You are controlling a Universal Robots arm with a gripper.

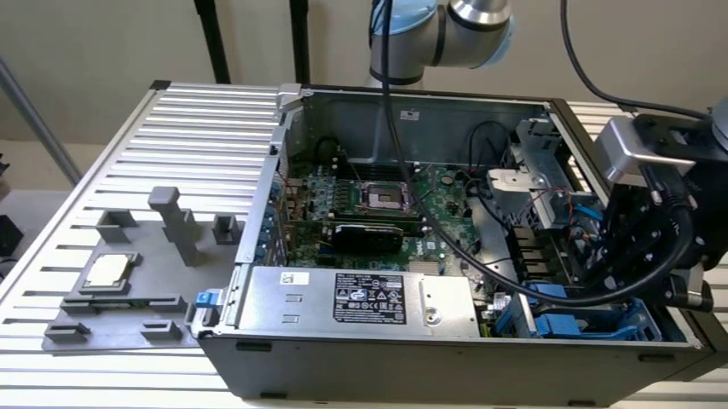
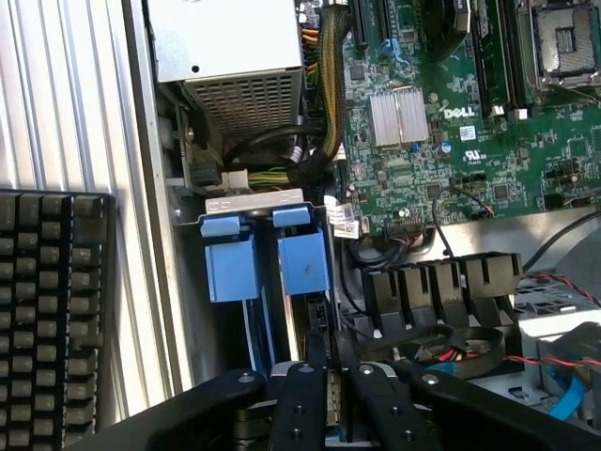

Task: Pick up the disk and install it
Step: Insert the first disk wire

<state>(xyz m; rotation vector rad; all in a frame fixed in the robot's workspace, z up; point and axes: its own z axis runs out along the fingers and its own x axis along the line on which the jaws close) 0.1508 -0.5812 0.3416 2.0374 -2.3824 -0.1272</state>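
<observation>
you had the gripper (image 2: 330,359) down in the drive bay corner of the open computer case (image 1: 455,368), at about 4 o'clock of the case in the exterior view, past the power supply (image 1: 353,298) that lay along the 6 o'clock wall. its fingers (image 2: 313,362) stood drawn nearly together, and as far as i could judge they were clamped across the thin edge of the disk (image 2: 302,268), gripped edge-on because the bay slot takes it only that way.

the disk showed as a blue-railed carrier standing in the bay just beside a second blue carrier (image 2: 230,268), both tucked under a silver bracket (image 2: 254,200). its label was hidden, so i told it by the blue rails alone. whether it was fully seated, i couldn't tell.

the motherboard (image 1: 364,213) sat well apart at the case's centre, clear of your approach. the grey fixture tray (image 1: 119,305) at 9 o'clock outside the case held the square cpu chip (image 1: 108,271), and no disk lay there.
</observation>
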